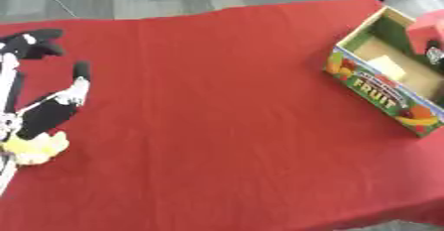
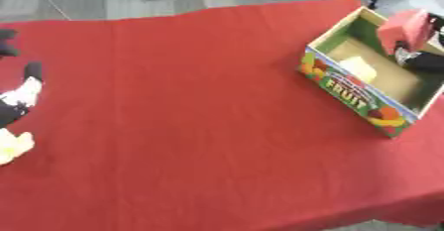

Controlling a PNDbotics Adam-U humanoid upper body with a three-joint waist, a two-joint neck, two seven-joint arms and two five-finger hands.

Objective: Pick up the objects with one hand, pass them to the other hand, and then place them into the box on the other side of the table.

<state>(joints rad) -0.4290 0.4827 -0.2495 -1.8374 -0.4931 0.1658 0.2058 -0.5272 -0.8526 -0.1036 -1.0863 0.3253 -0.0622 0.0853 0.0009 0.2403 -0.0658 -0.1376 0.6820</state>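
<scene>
At two o'clock on the red table (image 1: 217, 101), the right hand (image 2: 425, 59) gripped a pink block (image 2: 406, 28) above the fruit box (image 2: 351, 93). At nine o'clock, the left hand (image 1: 48, 111) lay open beside a yellow object (image 1: 34, 148).

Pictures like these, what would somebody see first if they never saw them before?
The big red tablecloth fills nearly everything. At the right edge stands an open cardboard box with "FRUIT" and colourful fruit on its side; a pale block lies inside, and the right hand holds a red block over it. At the left edge the black left hand rests beside something yellow.
</scene>
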